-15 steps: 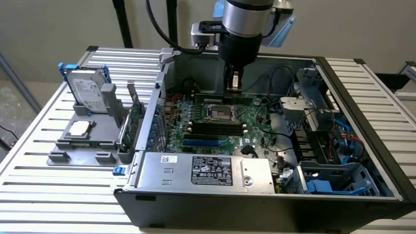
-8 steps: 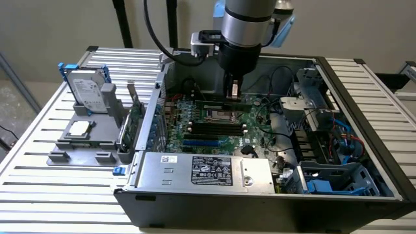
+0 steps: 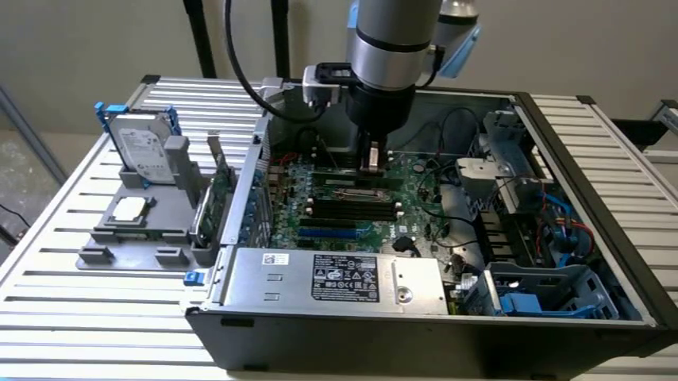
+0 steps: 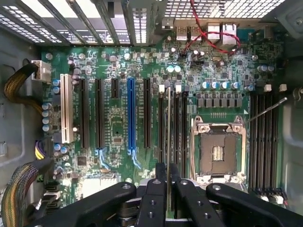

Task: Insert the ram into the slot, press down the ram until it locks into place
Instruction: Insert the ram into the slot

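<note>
My gripper (image 4: 168, 182) is clenched on the ram (image 4: 169, 127), which stands on its edge between my fingers (image 4: 160, 177). The slot (image 4: 172, 142) lies directly under it on the motherboard (image 4: 118, 142). Whether they touch, I cannot tell.

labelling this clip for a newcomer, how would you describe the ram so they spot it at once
Look inside the open computer case at the green motherboard, where the arm's tool hangs beside the silver processor socket. The ram is the thin stick pinched in the tool, seen edge-on in the wrist view. Unlike the black slots fixed to the board, it is pale and gripped.
</note>
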Controlling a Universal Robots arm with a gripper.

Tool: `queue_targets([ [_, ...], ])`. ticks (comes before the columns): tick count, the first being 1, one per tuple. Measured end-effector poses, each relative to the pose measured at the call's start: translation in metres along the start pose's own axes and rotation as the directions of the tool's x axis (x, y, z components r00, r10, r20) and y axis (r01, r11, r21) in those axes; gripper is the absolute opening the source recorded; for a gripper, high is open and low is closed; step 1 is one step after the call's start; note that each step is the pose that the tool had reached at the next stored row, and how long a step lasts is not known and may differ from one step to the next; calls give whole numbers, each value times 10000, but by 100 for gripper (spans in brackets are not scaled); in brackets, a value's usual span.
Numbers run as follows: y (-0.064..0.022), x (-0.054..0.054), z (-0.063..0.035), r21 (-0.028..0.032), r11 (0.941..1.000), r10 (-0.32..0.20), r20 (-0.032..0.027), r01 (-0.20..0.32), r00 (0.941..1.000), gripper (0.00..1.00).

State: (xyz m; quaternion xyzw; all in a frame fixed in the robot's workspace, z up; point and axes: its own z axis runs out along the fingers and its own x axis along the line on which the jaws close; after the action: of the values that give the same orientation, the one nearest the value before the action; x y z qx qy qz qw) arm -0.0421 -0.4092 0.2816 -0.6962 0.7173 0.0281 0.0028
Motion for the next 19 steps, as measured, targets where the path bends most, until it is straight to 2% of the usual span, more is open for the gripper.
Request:
queue_targets([
  [6,22,-40,111,40,9998,-175,-5,175,9998,14],
  [10,20,-91,187,44,9996,-294,-20,294,9996,14],
  [12,13,-109,222,42,9994,-336,-66,337,9994,14],
  [16,-14,-122,267,40,9993,-361,-218,362,9991,14],
  [19,-41,-122,294,39,9993,-360,-276,361,9990,14],
])
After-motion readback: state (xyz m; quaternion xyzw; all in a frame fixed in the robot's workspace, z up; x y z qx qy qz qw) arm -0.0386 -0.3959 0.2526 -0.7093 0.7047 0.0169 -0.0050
